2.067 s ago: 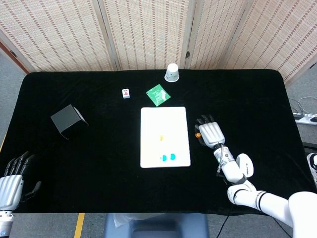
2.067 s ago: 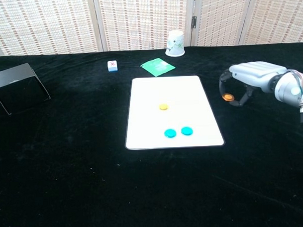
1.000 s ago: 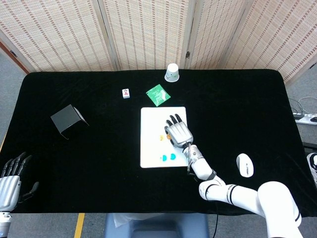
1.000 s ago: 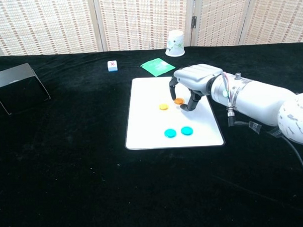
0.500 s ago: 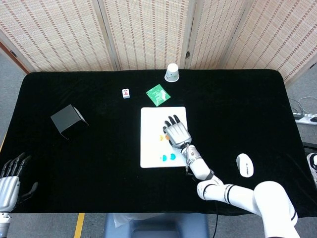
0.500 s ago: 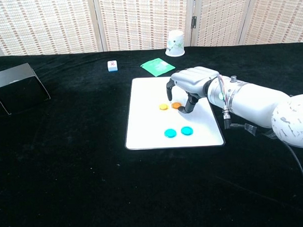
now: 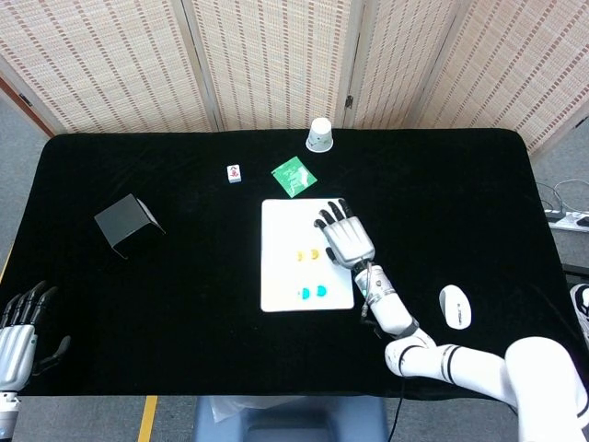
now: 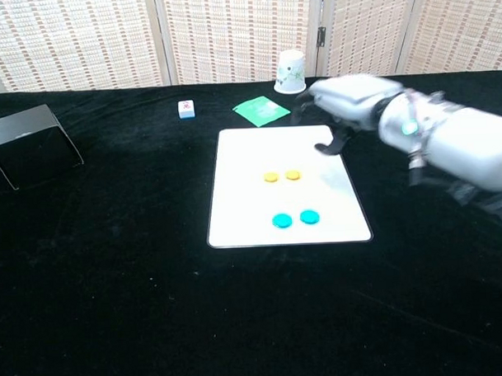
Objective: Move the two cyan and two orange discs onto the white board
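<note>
Since the earlier frame our right hand [image 8: 347,102] has lifted toward upper right, fingers released, leaving both orange discs [image 8: 282,176] and cyan discs [image 8: 291,219] on the white board [image 8: 243,205].

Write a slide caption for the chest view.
Two orange discs and two cyan discs lie on white board; right hand empty above.

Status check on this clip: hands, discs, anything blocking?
Right hand empty, above white board's far right corner. Left hand open, idle at table edge. Two orange discs and two cyan discs on board. Nothing blocking.
</note>
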`<state>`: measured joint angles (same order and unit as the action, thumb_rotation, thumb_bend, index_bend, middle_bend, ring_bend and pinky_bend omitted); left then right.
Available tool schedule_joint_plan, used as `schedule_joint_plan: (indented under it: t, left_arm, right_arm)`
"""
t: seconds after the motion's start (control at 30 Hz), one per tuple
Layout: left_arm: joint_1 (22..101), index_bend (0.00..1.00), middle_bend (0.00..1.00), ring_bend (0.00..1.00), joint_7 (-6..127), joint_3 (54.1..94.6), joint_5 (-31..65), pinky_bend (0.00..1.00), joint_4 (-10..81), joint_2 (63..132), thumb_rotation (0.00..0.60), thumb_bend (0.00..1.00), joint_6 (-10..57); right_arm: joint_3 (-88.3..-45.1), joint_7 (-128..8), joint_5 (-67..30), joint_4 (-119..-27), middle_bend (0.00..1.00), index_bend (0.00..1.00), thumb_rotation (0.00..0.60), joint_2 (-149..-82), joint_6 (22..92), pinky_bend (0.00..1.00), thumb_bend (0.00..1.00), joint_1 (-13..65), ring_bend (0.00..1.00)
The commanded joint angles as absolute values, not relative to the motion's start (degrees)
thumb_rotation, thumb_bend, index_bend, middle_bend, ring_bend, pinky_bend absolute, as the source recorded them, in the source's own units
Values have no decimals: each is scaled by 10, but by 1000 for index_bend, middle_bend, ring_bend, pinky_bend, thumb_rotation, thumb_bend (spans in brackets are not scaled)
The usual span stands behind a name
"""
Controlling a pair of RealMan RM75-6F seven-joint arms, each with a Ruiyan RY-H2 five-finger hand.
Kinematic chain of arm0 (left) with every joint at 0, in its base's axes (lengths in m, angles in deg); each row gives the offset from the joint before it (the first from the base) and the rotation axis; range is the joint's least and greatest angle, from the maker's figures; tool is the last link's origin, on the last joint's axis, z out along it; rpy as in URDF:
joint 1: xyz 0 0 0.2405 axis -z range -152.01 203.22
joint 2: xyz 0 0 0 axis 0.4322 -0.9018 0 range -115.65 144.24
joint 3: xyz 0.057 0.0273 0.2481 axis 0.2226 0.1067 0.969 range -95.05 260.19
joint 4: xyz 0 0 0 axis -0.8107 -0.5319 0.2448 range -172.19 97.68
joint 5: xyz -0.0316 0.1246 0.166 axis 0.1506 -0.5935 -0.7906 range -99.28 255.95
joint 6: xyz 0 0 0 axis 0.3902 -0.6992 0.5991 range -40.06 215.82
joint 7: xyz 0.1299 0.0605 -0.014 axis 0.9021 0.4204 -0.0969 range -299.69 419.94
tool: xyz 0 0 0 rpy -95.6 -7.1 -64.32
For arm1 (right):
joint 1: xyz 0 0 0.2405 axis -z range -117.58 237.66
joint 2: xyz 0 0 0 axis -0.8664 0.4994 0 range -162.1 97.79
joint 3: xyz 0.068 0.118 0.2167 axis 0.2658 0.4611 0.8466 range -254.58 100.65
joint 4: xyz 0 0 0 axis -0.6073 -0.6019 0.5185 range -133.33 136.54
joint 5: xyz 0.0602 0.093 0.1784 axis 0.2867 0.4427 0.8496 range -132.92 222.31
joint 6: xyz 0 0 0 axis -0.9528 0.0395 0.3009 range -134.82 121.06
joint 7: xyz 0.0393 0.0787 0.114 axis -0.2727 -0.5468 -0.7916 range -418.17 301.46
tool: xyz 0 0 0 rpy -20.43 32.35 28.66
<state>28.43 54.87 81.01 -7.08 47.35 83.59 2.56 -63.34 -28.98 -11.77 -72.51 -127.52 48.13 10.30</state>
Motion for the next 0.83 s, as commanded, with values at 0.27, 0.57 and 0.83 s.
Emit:
schedule_joint_plan:
  t: [0.27, 0.57, 0.83]
  left_arm:
    - [291, 105, 17, 60, 556, 806, -82, 0, 487, 835, 600, 401, 19]
    - [296, 104, 17, 60, 574, 805, -94, 0, 505, 834, 600, 401, 12]
    - [295, 103, 17, 60, 588, 807, -102, 0, 522, 832, 600, 401, 3]
  right_arm:
    - [-705, -361, -226, -938, 98, 94, 600, -1069, 666, 0, 447, 277, 39]
    - [-784, -475, -343, -967, 0, 0, 600, -989, 805, 0, 448, 418, 0]
    - [-819, -532, -401, -942, 0, 0, 600, -993, 883, 0, 447, 506, 0]
